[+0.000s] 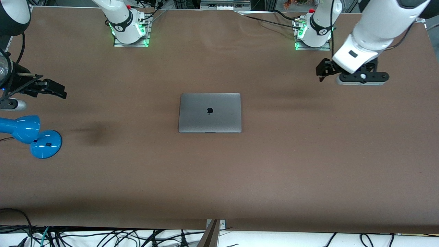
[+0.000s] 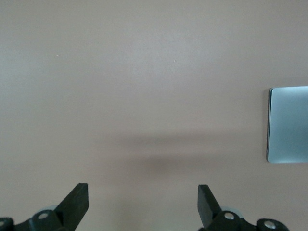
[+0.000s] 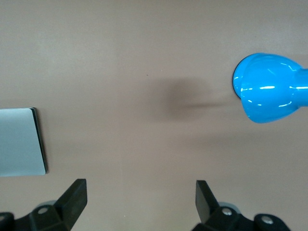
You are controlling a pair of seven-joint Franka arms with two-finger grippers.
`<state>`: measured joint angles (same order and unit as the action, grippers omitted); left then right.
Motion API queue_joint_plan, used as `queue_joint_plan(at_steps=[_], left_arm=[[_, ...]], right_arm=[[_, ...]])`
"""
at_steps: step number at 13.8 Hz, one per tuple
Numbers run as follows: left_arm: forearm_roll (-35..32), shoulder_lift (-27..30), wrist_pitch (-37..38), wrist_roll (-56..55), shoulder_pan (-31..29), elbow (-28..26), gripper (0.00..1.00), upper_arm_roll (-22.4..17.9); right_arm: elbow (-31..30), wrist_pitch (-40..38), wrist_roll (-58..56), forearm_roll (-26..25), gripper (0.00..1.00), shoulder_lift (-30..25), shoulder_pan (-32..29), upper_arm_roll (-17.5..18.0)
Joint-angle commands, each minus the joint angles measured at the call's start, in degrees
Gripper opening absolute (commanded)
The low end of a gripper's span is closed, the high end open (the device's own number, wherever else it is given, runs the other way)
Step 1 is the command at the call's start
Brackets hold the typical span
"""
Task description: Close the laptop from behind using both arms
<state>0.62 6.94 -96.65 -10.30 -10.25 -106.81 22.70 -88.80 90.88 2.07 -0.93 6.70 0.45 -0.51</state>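
Note:
The space-grey laptop [image 1: 210, 112] lies shut and flat in the middle of the brown table, lid up with the dark apple logo showing. One edge of it shows in the left wrist view [image 2: 288, 125] and in the right wrist view [image 3: 20, 142]. My left gripper [image 1: 322, 71] is open and empty, up over bare table toward the left arm's end, well apart from the laptop; its fingers [image 2: 77, 199] frame bare table. My right gripper [image 1: 56, 90] is open and empty over the right arm's end of the table, its fingers [image 3: 74, 197] over bare table.
A blue desk lamp [image 1: 31, 133] lies at the right arm's end of the table, nearer the front camera than my right gripper; its head shows in the right wrist view [image 3: 267, 89]. The arm bases [image 1: 130, 27] stand at the table's back edge. Cables hang along the near edge.

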Motion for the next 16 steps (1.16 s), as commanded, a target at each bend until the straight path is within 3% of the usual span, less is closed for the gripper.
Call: queue_joint_plan(at_steps=[1,3,7,16], left_arm=[[2.28,0.62,3.21,6.95,0.99,2.13,1.0,-5.08],[2.2,0.62,3.48,9.15,6.1,2.4,1.0,-12.3],[1.49,0.35,3.57,10.92,12.97,3.37,1.0,-19.26],[2.28,-1.58,4.01,10.92,12.45,4.16,1.0,-19.18]], right_arm=[[0.03,-1.49,0.04,-0.04,1.0,-0.38,-0.1,0.33],[-0.06,-1.49,-0.05,-0.13,1.0,-0.38,-0.1,0.42],[0.12,-0.62,0.04,-0.04,1.0,-0.38,-0.1,0.6],[0.12,-1.14,0.74,-0.21,1.0,-0.46,-0.1,3.15]])
